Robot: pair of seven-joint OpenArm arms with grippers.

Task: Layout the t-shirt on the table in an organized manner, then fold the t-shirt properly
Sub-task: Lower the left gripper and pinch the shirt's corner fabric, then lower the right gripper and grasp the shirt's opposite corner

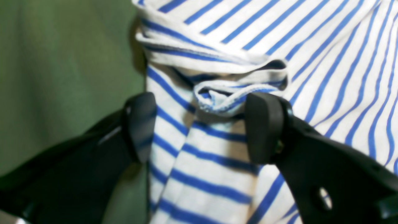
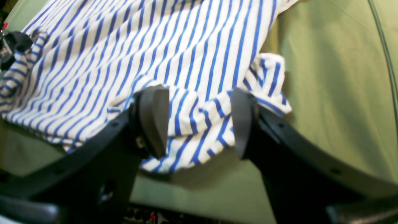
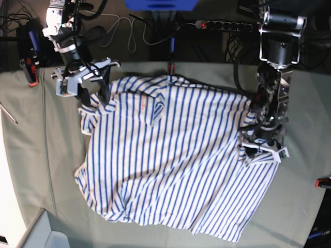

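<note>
The striped t-shirt (image 3: 170, 160) lies spread but rumpled on the green table (image 3: 36, 155), collar toward the far edge. My left gripper (image 3: 258, 147) hovers at the shirt's right sleeve. In the left wrist view this gripper (image 1: 202, 127) is open, its fingers (image 1: 264, 127) standing either side of a bunched sleeve hem (image 1: 230, 96) without pinching it. My right gripper (image 3: 95, 95) is at the other sleeve, at the far left. It (image 2: 199, 124) is open too, with a crumpled sleeve (image 2: 199, 124) lying loose between the pads (image 2: 154, 121).
Red clamps sit on the table edges at the far left (image 3: 32, 77), far middle (image 3: 170, 67) and right (image 3: 323, 182). A power strip (image 3: 222, 24) and cables run behind the table. A white box corner (image 3: 41, 232) shows at the near left.
</note>
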